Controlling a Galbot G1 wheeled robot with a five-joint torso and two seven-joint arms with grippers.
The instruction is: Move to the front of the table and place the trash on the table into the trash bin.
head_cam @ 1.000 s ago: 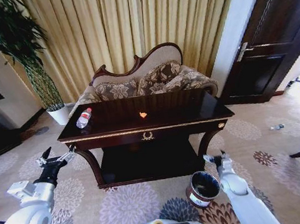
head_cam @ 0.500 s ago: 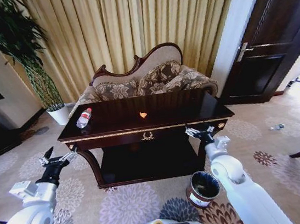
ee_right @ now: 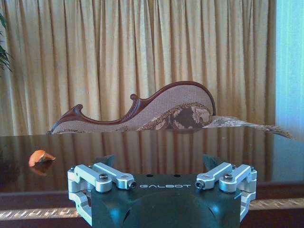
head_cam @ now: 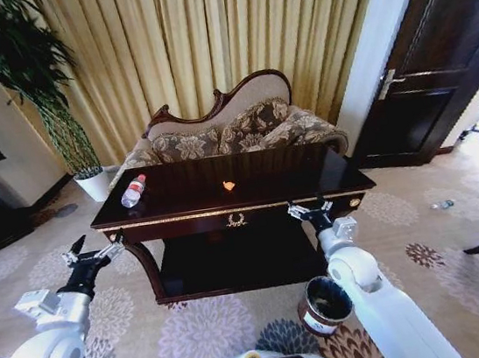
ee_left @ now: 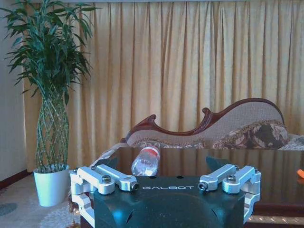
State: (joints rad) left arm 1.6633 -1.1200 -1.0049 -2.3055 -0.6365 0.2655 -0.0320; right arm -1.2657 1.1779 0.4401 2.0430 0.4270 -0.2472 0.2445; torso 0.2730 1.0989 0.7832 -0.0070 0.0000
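Left gripper point(head_cam: 90, 254), fingers spread and empty, held off the table's point(head_cam: 182, 215) near-left corner, slightly above top level. Clear plastic bottle point(head_cam: 133, 190) on its side at far left of the top, red cap toward the sofa, long axis running near-to-far; left arm judged nearer. Orange scrap point(head_cam: 229, 184) mid-table. Right gripper point(head_cam: 308, 211), splayed and empty, at the near edge right of the emblem; scrap ahead and leftward. Trash bin point(head_cam: 323, 306) on the carpet, near right.
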